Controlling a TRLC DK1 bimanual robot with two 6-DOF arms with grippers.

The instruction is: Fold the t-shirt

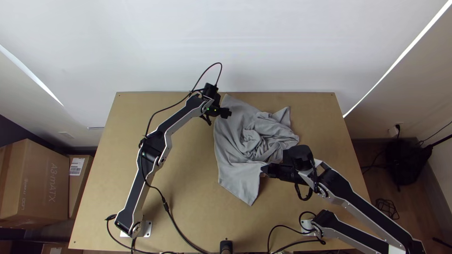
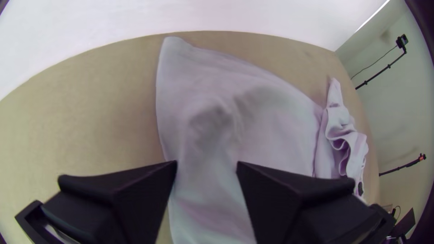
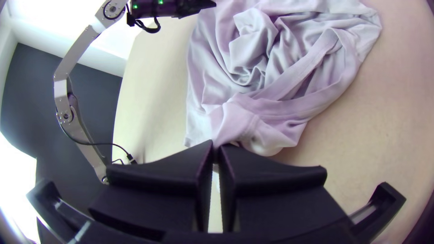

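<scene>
Right black, wide-fingered hand [image 3: 216,148] pinches the crumpled grey cloth t-shirt [image 1: 230,136]; left black hand [image 2: 207,163] is spread over it. I judge this is straightening; left should pinch next.

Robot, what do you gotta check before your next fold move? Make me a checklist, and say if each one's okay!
1. Whole t-shirt on the table: ok, though one corner lies near the far edge.
2. T-shirt flat and smooth: not ok, its middle is bunched and wrinkled.
3. Right gripper holding cloth: ok, its fingers are closed on a bit of it.
4. Left gripper holding cloth: not ok, its fingers are open over the shirt.
5. Grippers apart from each other: ok.
6. Hidden layers lined up: cannot tell.
</scene>
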